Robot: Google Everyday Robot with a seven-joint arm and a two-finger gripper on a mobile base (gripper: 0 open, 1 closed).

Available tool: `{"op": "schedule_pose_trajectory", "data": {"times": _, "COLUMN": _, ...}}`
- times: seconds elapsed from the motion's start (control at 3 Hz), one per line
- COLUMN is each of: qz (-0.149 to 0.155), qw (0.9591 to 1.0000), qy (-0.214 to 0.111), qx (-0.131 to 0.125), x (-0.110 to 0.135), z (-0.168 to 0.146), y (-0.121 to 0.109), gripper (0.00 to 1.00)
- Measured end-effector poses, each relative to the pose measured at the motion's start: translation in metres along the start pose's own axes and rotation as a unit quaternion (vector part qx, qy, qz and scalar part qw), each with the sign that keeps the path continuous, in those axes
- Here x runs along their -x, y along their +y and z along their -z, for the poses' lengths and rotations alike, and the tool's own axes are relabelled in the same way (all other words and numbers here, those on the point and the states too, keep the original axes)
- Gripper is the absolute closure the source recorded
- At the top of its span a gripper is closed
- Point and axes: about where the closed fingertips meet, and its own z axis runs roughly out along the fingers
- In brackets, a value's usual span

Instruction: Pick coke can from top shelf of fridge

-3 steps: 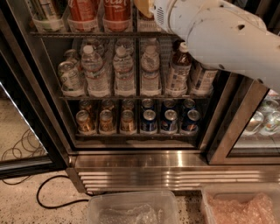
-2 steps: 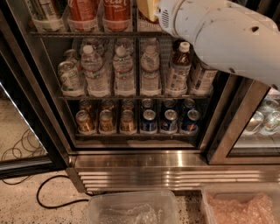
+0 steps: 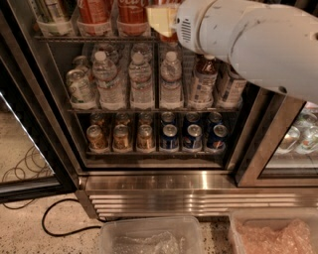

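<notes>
Camera view: the robot's white arm [image 3: 258,44] reaches in from the right across the open fridge [image 3: 149,181]. Its pale gripper [image 3: 161,20] hangs at the level of the top shelf [image 3: 59,37]; whether it is open or closed we cannot tell. We see a coke can [image 3: 132,11] standing upright in a clear cup holder on that shelf, just left of the gripper. A second red can [image 3: 94,10] stands beside it, farther left. A sliver of red shows under the gripper. Water bottles [image 3: 141,84] line the rack below. On the lowest rack, gold-brown cans [image 3: 120,136] fill the left side and blue cans [image 3: 193,136] the right. Two clear plastic bins [image 3: 149,235] sit on the speckled floor in front, near a dark cable [image 3: 59,223].
</notes>
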Motion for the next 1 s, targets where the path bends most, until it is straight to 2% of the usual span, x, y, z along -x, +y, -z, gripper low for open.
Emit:
{"op": "schedule_pose_trajectory", "data": {"times": 0.33, "qz": -0.028, "qw": 0.9978, "qy": 0.034, "qx": 0.05, "x": -0.017, "z": 0.031, "y": 0.024, "gripper": 1.0}}
{"op": "schedule_pose_trajectory", "data": {"times": 0.67, "qz": -0.042, "qw": 0.9908, "qy": 0.039, "qx": 0.123, "x": -0.02, "z": 0.062, "y": 0.036, "gripper": 1.0}}
{"op": "schedule_pose_trajectory", "data": {"times": 1.0, "qz": -0.059, "qw": 0.9788, "qy": 0.048, "qx": 0.19, "x": -0.032, "z": 0.052, "y": 0.044, "gripper": 1.0}}
